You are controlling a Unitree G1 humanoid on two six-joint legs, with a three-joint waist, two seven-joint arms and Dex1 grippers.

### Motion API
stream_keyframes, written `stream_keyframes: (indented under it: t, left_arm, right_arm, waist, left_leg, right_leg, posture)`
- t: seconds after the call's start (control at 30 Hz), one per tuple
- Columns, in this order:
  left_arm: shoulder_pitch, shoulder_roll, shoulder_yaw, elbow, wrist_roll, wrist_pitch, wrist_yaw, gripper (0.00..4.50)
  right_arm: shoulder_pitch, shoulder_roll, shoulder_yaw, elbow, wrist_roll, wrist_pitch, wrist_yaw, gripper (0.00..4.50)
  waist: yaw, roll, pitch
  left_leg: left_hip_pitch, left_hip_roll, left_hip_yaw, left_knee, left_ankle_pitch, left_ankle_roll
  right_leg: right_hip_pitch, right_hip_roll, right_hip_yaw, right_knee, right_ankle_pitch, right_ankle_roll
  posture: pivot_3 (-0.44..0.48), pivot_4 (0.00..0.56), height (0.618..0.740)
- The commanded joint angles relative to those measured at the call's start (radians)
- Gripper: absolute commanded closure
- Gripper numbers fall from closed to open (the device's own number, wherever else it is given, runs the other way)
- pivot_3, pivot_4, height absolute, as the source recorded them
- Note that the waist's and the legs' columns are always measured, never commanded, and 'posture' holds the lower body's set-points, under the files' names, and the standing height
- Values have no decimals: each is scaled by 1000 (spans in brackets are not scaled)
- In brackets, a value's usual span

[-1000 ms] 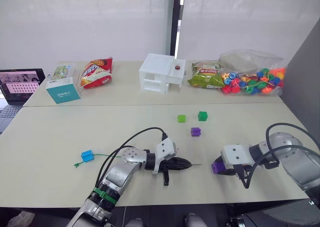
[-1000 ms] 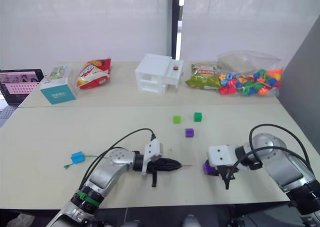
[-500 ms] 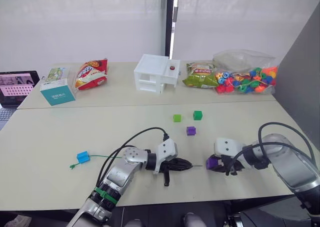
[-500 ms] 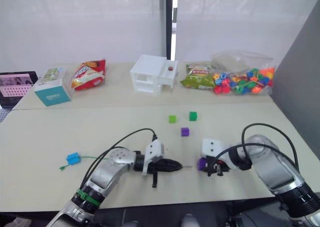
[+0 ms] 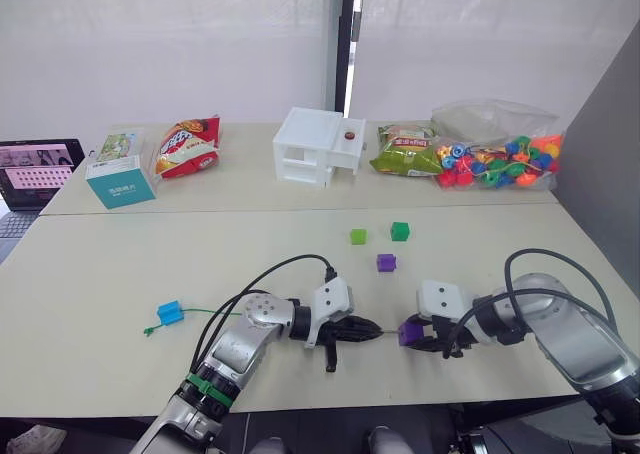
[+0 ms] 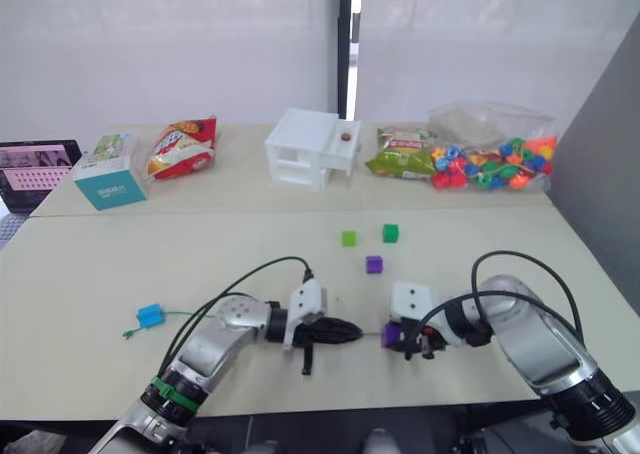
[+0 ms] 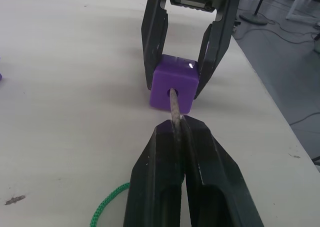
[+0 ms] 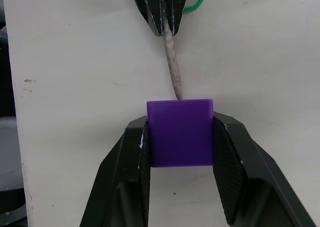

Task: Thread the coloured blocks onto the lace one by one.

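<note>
My left hand is pinching the stiff tip of the lace, while my right hand is clamping a purple block low over the bench. The tip is entering the hole; I judge I need a straight push through.

White box, snack bags, laptop
</note>
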Motion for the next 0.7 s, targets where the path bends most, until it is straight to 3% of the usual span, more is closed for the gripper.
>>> stream_keyframes:
  t: [0.03, 0.4, 0.7]
  left_arm:
    - [-15, 1, -17, -30, 0, 18, -10, 4500]
    - [-72, -79, -30, 57, 22, -27, 12, 4500]
    - [-80, -98, -27, 70, 12, 57, -3, 4500]
  right_arm:
    - [3, 9, 7, 0, 1, -25, -17, 3343]
    - [10, 7, 7, -11, 11, -23, -27, 3343]
    - [31, 10, 13, -27, 7, -8, -47, 3343]
  waist:
    - [-1, 0, 0]
    - [-2, 0, 0]
    - [-2, 0, 0]
  left_leg:
    - [0, 0, 0, 0, 0, 0]
    - [0, 0, 0, 0, 0, 0]
    - [0, 0, 0, 0, 0, 0]
  right_leg:
    - [0, 0, 0, 0, 0, 0]
    - [0, 0, 0, 0, 0, 0]
    - [0, 0, 0, 0, 0, 0]
  posture:
    - [0, 150, 740]
    - [0, 150, 740]
    - [0, 150, 740]
